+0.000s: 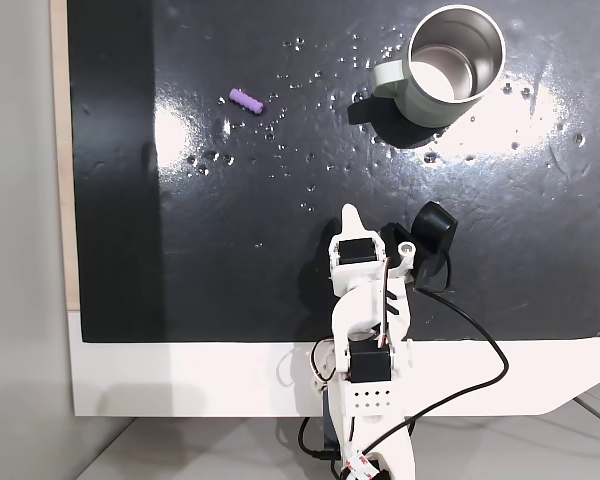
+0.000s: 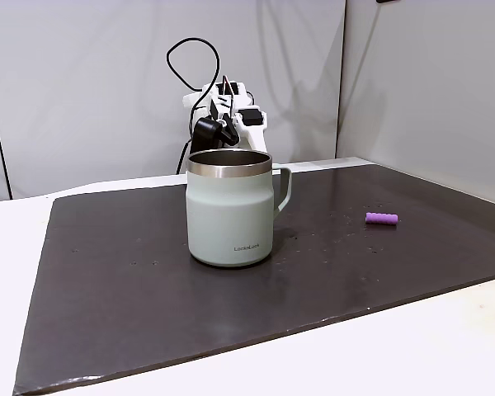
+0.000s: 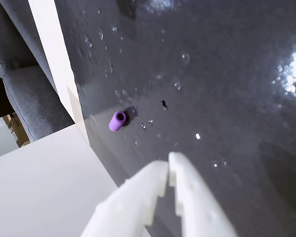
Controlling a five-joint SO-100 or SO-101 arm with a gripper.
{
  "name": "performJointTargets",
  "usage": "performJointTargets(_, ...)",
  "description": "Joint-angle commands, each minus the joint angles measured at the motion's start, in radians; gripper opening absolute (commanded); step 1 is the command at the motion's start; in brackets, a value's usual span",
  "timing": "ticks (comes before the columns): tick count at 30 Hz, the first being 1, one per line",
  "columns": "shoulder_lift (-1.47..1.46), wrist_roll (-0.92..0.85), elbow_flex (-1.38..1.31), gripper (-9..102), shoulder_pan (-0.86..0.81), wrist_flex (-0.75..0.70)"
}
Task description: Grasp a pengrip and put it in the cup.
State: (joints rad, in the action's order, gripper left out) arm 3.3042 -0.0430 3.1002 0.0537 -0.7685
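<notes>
- Pengrip: small light-purple tube lying on its side on the black mat, bare and untouched, in the far-left part of the mat as a fixed view from above shows it, well short of the mat's left edge.
- In a fixed view from the side, the pengrip lies to the right of the cup, well apart from it, towards the mat's right edge.
- In the wrist view the pengrip shows its open end, with the mat's edge and a white surface just to its left.
- Cup: pale green mug, steel inside, standing upright near the far-right corner of the mat in a fixed view from above, handle pointing left. Nothing is visible inside it from this angle.
- In a fixed view from the side, the cup stands near the mat's middle, handle to the right.
- Gripper: white fingers pressed together at the tips, holding nothing, above the mat and well apart from the pengrip.
- Seen from above, the gripper sits over the near middle of the mat, tip pointing away from the arm's base.
- Arm: white, standing behind the cup, black cable looped above it.
- Mat surface: glossy, with scattered small specks and bright glare patches.
</notes>
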Motion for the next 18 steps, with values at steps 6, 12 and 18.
performJointTargets(6,0.011,-0.071,0.0,0,0.077,0.0)
performJointTargets(12,0.011,-0.071,-0.012,0,0.086,-0.012)
performJointTargets(18,0.011,-0.054,-0.156,0,0.103,-0.133)
